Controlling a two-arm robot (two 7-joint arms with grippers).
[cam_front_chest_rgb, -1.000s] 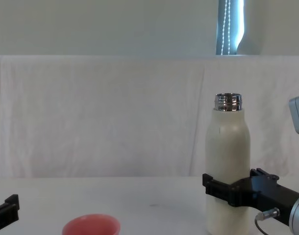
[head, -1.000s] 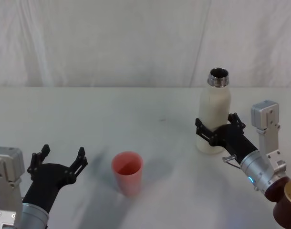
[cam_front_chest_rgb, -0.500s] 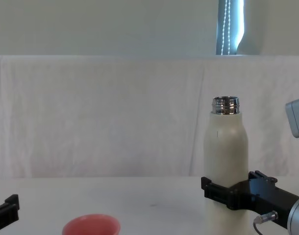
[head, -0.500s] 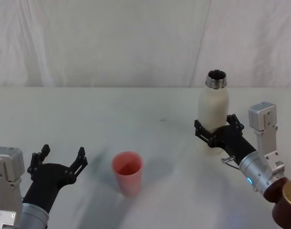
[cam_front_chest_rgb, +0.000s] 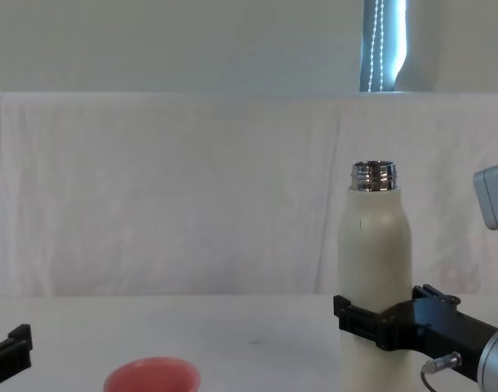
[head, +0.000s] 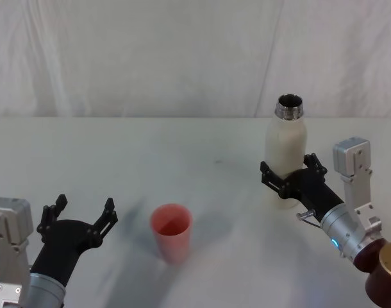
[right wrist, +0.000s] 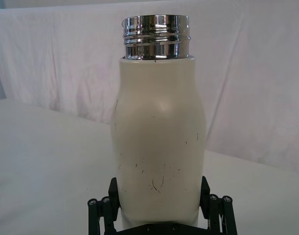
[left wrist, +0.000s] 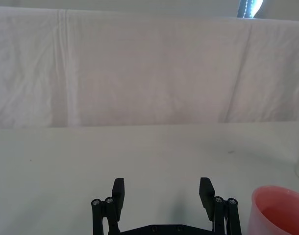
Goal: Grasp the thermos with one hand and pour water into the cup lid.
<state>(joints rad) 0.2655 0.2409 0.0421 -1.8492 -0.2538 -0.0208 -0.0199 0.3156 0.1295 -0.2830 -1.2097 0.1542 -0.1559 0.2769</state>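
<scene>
On the right side of the white cloth-covered table [head: 183, 147], the right gripper [head: 286, 179], black and blocky on a silver-grey arm, reaches forward and inward, jaws pinched around the lower body of the tall cream-white matte thermos with a shiny threaded steel neck [head: 285, 154]. Thermos is upright, cap off, mouth open. Chest view shows one black jaw wrapping the bottle's left flank, wrist running off to the lower right; right gripper [cam_front_chest_rgb: 378, 331], thermos [cam_front_chest_rgb: 375, 269]. Right wrist view has the thermos [right wrist: 158, 142] dead centre, a finger on each flank, and fine scuffs on the paint.

Thermos base: partly hidden behind the jaws in the head view, cropped at the frame edge in the chest and wrist views, so I can't tell whether it sits on the table or is just off it. Water level not visible.

Small round salmon-pink cup lid stands upright near the table's front, well apart from the thermos, toward the left. Chest view crops it to the rim [cam_front_chest_rgb: 152, 376]; left wrist view clips it at the corner [left wrist: 279, 210].

Left gripper [head: 80, 215] hovers low at the front left, just beside the cup lid, fingers spread wide, holding nothing. Left wrist view confirms: both fingertips [left wrist: 118, 188] apart over bare cloth.

Brown cylindrical object [head: 386, 273] at the lower right corner of the head view, cut off by the frame; can't identify it.
</scene>
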